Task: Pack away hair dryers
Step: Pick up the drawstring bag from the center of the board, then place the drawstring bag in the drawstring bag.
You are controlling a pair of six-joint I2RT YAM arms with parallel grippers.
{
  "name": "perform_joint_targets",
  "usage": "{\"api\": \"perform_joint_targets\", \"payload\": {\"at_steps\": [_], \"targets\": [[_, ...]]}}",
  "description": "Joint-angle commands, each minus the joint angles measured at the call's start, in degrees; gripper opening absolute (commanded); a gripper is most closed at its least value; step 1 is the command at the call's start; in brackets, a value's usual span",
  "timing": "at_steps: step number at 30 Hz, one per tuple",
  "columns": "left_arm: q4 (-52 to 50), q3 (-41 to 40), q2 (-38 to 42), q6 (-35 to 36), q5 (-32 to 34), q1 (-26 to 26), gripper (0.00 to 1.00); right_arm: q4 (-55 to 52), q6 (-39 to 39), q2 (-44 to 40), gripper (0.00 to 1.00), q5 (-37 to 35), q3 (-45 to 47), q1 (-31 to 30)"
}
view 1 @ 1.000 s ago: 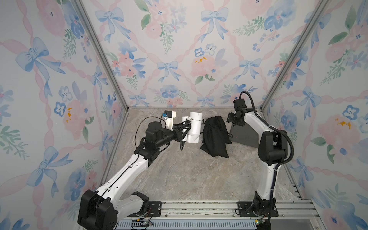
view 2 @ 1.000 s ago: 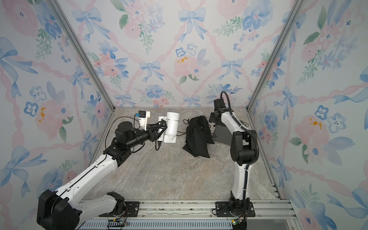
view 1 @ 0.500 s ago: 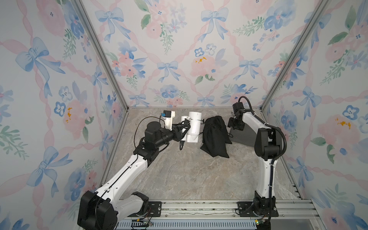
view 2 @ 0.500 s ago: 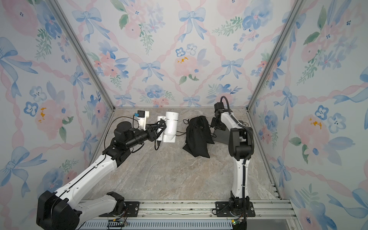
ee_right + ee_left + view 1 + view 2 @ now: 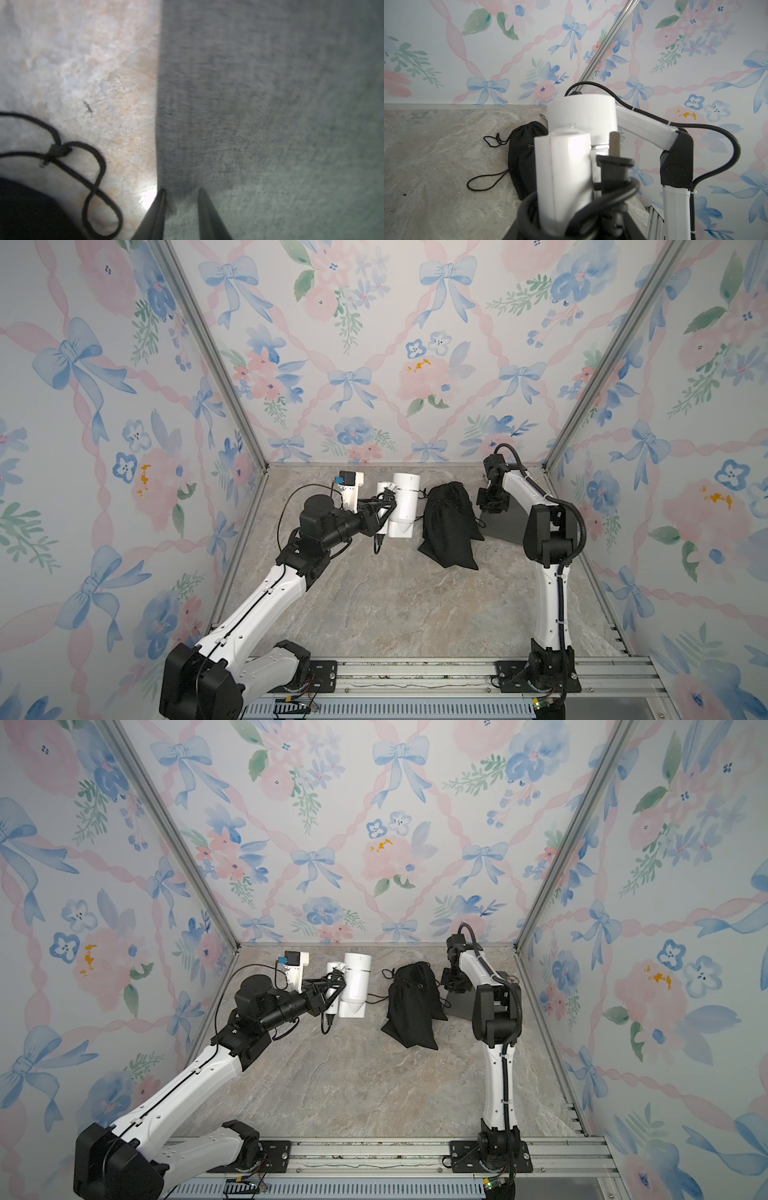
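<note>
A white hair dryer [image 5: 402, 506] hangs well above the table at the back left, barrel upright. My left gripper [image 5: 383, 512] is shut on its folded handle [image 5: 562, 166], with the dark cord and plug [image 5: 612, 166] bundled alongside. In both top views my right gripper [image 5: 492, 506] is down at the left edge of a flat grey pouch [image 5: 505, 524] at the back right. In the right wrist view its fingertips [image 5: 162, 192] are closing on the grey pouch [image 5: 270, 104] at its edge. No other hair dryer shows.
A bulging black drawstring pouch [image 5: 449, 526] lies between the dryer and the grey pouch, its cord loops [image 5: 91, 172] trailing on the marble table [image 5: 395, 605]. Floral walls close in the back and both sides. The grey pouch lies close to the right wall.
My right gripper has dropped onto the grey pouch's left edge and its jaws are closing on the cloth. The left arm and the dryer have not moved.
</note>
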State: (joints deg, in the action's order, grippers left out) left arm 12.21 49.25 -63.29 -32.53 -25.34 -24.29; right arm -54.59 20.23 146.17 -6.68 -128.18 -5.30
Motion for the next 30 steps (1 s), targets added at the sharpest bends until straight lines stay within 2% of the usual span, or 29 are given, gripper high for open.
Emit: {"api": "perform_joint_targets", "payload": {"at_steps": [1,3,10,15,21,27,30], "targets": [[3.4,0.0,2.4,0.4,-0.7,0.6,0.17,-4.8,-1.8,0.5,0.06,-1.5,-2.6,-0.1],[3.4,0.2,2.5,0.2,-0.7,0.6,0.17,-5.0,-2.4,-1.4,0.0,-2.7,-2.9,0.1],[3.4,0.9,2.5,-0.3,-1.4,1.0,0.17,-3.3,-5.5,-14.0,0.0,-6.5,-0.7,0.2],[2.2,1.8,1.9,-0.7,-1.0,1.9,0.17,1.9,-11.8,-25.0,0.0,-6.3,5.8,-2.4],[-0.6,3.7,0.4,-1.8,-0.5,5.5,0.17,9.7,-17.7,-38.9,0.0,-0.2,15.7,-9.9],[-3.7,5.3,0.1,-2.7,-1.2,13.3,0.17,14.6,-24.5,-49.5,0.0,2.6,27.7,-22.7],[-4.1,5.1,0.2,-3.1,-2.2,17.2,0.17,16.4,-26.7,-51.1,0.0,0.9,34.2,-29.3]]}}
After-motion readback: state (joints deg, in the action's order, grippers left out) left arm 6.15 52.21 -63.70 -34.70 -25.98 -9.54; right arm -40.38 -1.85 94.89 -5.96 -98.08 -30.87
